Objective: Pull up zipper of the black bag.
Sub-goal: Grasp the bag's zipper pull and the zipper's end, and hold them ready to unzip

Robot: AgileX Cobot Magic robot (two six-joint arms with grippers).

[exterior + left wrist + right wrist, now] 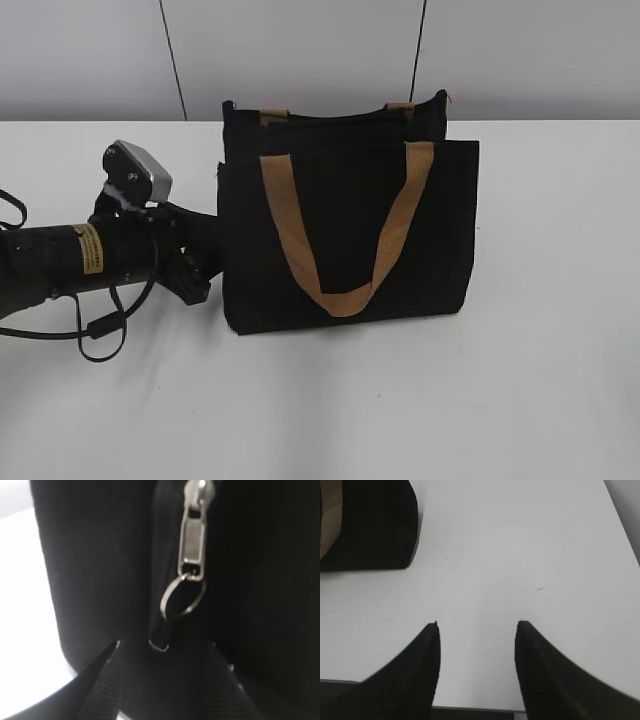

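Observation:
The black bag stands upright on the white table, its tan strap handles hanging down the front. My left gripper is at the bag's left side, low down. In the left wrist view the zipper, a silver pull tab with a ring, hangs on the black zip line of the bag's side. My left gripper is open, its fingertips on either side of the zip line just below the ring, holding nothing. My right gripper is open and empty over bare table.
The white table runs in front of and to the right of the bag. A grey panelled wall stands behind. The right wrist view shows a corner of the bag at top left and the table's near edge.

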